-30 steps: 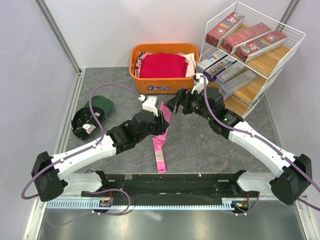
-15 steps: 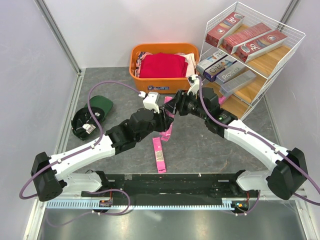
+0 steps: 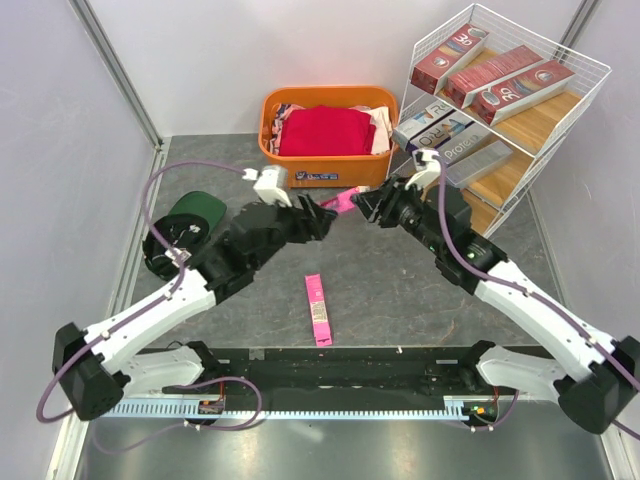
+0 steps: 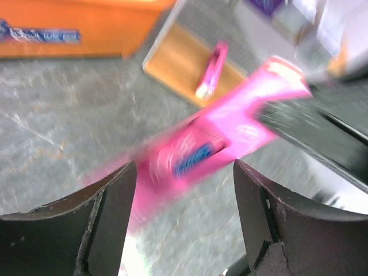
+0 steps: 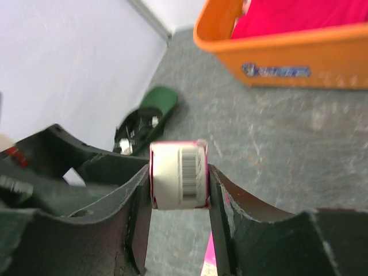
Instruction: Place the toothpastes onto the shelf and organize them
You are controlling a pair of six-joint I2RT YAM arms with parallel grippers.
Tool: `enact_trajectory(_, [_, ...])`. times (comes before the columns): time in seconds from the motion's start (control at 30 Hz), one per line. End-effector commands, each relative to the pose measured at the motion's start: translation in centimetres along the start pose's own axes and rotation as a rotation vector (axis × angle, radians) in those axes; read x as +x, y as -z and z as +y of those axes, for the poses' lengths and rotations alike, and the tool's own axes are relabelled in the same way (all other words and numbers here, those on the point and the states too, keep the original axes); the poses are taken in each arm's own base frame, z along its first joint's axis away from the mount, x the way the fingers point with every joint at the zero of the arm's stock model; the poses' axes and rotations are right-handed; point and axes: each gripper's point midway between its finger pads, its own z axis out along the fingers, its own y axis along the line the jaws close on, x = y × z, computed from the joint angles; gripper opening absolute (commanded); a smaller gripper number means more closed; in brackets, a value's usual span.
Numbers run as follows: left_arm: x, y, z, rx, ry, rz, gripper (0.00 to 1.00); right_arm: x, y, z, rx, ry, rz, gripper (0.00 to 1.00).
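A pink toothpaste box (image 3: pixel 345 199) hangs in the air between both arms. My right gripper (image 3: pixel 371 204) is shut on one end of it; the barcoded end flap (image 5: pixel 178 175) sits squeezed between the fingers (image 5: pixel 133 198). My left gripper (image 3: pixel 323 213) stands open at the box's other end (image 4: pixel 218 144), its fingers (image 4: pixel 115 195) spread wide and off the box. A second pink toothpaste (image 3: pixel 317 309) lies flat on the floor. The shelf (image 3: pixel 560 60) at the right holds dark red boxes (image 3: pixel 500 75) on top, purple and white ones (image 3: pixel 438 125) below, and a pink one (image 4: pixel 211 72) on its lowest board.
An orange basket (image 3: pixel 325 170) with folded red clothes stands behind the grippers, left of the shelf. A green cap (image 3: pixel 185 222) lies on the floor at the left. White walls close in the left and back.
The left gripper opened and let go of the pink box and moved up. The right gripper shut on the box and carries it up toward the right.
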Motion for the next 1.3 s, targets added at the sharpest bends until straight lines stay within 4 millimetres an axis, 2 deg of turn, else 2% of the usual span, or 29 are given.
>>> enact_trajectory(0.0, [-4.8,1.5,-0.7,0.205,0.204,-0.137,0.78,-4.3,2.2,0.1,0.034,0.000,-0.191,0.49])
enact_trajectory(0.03, [-5.1,1.6,-0.5,0.232,0.226,-0.148,0.80,-5.4,3.2,0.1,0.043,-0.007,-0.239,0.49])
enact_trajectory(0.07, [-4.3,1.8,-0.4,0.283,0.262,-0.121,0.83,-5.9,3.7,0.1,0.044,-0.013,-0.263,0.49])
enact_trajectory(0.1, [-5.2,2.1,-1.0,0.340,0.269,-0.158,0.84,-6.0,4.1,0.1,0.042,-0.017,-0.281,0.49])
enact_trajectory(0.17, [-4.9,2.3,-1.5,0.403,0.287,-0.141,0.90,-7.3,5.6,0.2,0.040,-0.026,-0.341,0.49])
enact_trajectory(0.23, [-5.6,2.6,-2.2,0.462,0.285,-0.164,0.92,-8.3,6.8,0.6,0.029,-0.031,-0.381,0.49])
enact_trajectory(0.4, [-5.3,2.6,-3.5,0.614,0.284,-0.119,0.97,-9.5,8.4,1.6,0.002,-0.027,-0.415,0.48])
enact_trajectory(0.53, [-4.2,2.4,-5.5,0.803,0.299,-0.041,0.97,-10.1,9.1,2.1,-0.014,-0.029,-0.432,0.47])
enact_trajectory(0.6, [-3.5,1.8,-5.5,0.821,0.321,-0.009,0.97,-10.1,9.0,2.0,-0.003,-0.009,-0.426,0.47])
enact_trajectory(0.67, [-2.6,0.9,-5.2,0.814,0.340,0.032,0.97,-9.9,8.8,1.6,0.020,0.013,-0.407,0.54])
enact_trajectory(0.73, [-1.9,0.0,-5.1,0.792,0.313,0.064,0.97,-8.6,8.0,0.4,0.077,0.073,-0.339,0.59])
enact_trajectory(0.77, [-0.1,-0.9,-4.6,0.738,0.320,0.133,0.97,-8.0,7.5,-0.3,0.107,0.088,-0.314,0.64])
enact_trajectory(0.8, [1.4,-1.5,-5.0,0.725,0.246,0.162,0.97,-7.7,7.4,-0.9,0.135,0.103,-0.302,0.67])
enact_trajectory(0.83, [1.7,-2.0,-5.8,0.712,0.195,0.180,0.97,-6.9,7.3,-1.8,0.161,0.108,-0.283,0.69])
enact_trajectory(0.87, [5.1,-3.1,-5.0,0.623,0.171,0.299,0.97,-6.9,7.6,-2.0,0.172,0.105,-0.291,0.73])
enact_trajectory(0.9, [7.5,-3.7,-5.6,0.596,0.027,0.321,0.97,-7.1,7.9,-2.6,0.198,0.104,-0.310,0.75])
enact_trajectory(0.93, [7.3,-4.4,-6.8,0.587,-0.046,0.319,0.97,-7.1,8.2,-3.0,0.213,0.102,-0.316,0.76])
enact_trajectory(0.97, [11.0,-5.3,-5.5,0.511,-0.096,0.431,0.97,-7.6,9.0,-2.9,0.212,0.096,-0.344,0.79])
enact_trajectory(1.0, [12.6,-5.6,-6.3,0.526,-0.211,0.440,0.97,-8.0,9.4,-2.9,0.217,0.094,-0.361,0.79])
enact_trajectory(1.07, [14.2,-6.7,-6.8,0.529,-0.305,0.468,0.97,-9.5,10.9,-2.5,0.225,0.090,-0.414,0.80])
enact_trajectory(1.1, [16.8,-7.2,-6.5,0.532,-0.382,0.513,0.97,-9.9,11.5,-2.5,0.229,0.087,-0.433,0.80])
enact_trajectory(1.17, [18.2,-7.9,-7.2,0.565,-0.460,0.527,0.97,-11.5,13.3,-2.3,0.238,0.075,-0.500,0.80])
enact_trajectory(1.2, [20.3,-8.5,-7.4,0.589,-0.525,0.558,0.98,-11.9,13.9,-2.2,0.237,0.069,-0.520,0.80])
enact_trajectory(1.27, [22.5,-8.8,-7.8,0.623,-0.581,0.601,0.98,-13.3,15.6,-1.8,0.237,0.058,-0.578,0.81])
